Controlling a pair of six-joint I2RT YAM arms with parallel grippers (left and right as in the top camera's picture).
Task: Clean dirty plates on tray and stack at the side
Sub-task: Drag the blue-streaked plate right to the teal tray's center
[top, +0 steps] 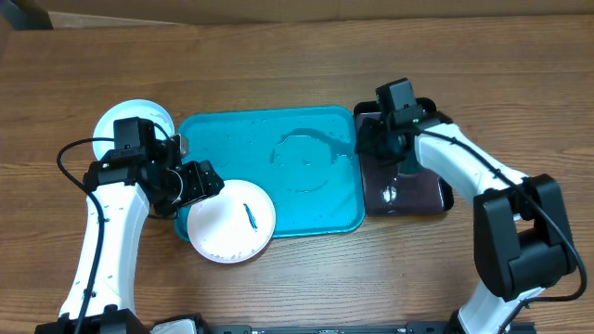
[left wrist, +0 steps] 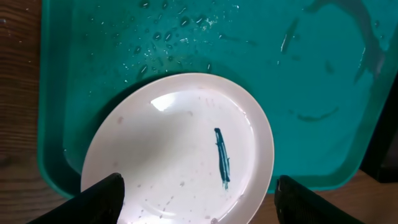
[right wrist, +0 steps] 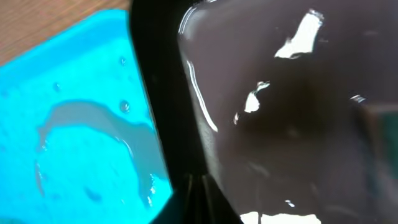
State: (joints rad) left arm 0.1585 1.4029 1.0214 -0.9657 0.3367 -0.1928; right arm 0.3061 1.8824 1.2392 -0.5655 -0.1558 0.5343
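Wooden counter [top: 297, 278] with tray [top: 269, 116]: we see the left hand [top: 199, 181] spread wide over the smeared white plate [top: 230, 221], best gripped by its overhanging rim; the right hand [top: 381, 139] is closed.

A glossy black tray [top: 419, 193] lies flat on the wooden table [top: 306, 288], right of centre. In the right wrist view its dark surface is shiny, with bright white glints. A pale brown, cardboard-like strip [top: 278, 7] runs along the table's far edge.
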